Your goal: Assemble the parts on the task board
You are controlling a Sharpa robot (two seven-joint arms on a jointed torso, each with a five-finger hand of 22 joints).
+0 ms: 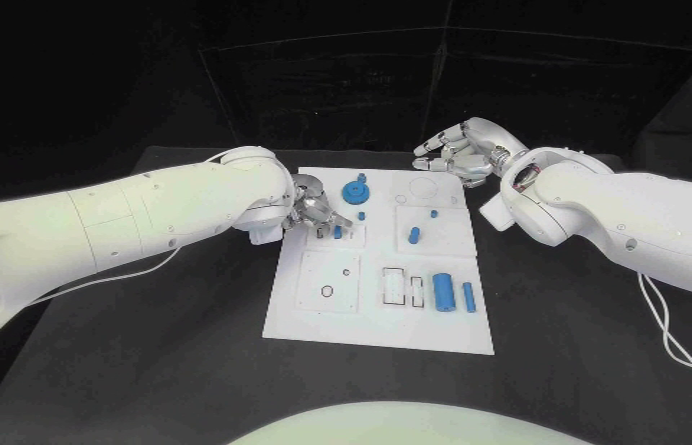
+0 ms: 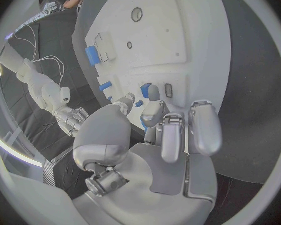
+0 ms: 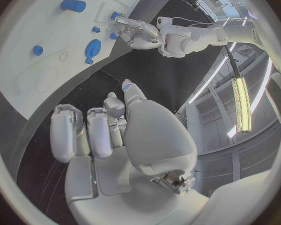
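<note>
The white task board (image 1: 378,305) lies in the middle of the table. My left hand (image 1: 315,213) reaches over its far-left part, and thumb and finger pinch a small blue part (image 2: 139,103). An upright blue block (image 1: 338,231) stands just beside those fingertips (image 2: 152,110). A blue gear (image 1: 358,185) sits at the board's far end, also seen as the blue gear (image 3: 93,47). Mid-board lies a blue peg (image 1: 414,233). A blue cylinder (image 1: 444,291) and a blue bar (image 1: 469,296) lie at the right. My right hand (image 1: 464,150) hovers over the board's far right corner, holding nothing.
Empty outlined slots (image 1: 400,286) and a round hole (image 1: 327,291) mark the board's near half. Black table (image 1: 577,365) surrounds the board. A white cable (image 1: 656,315) trails along my right arm.
</note>
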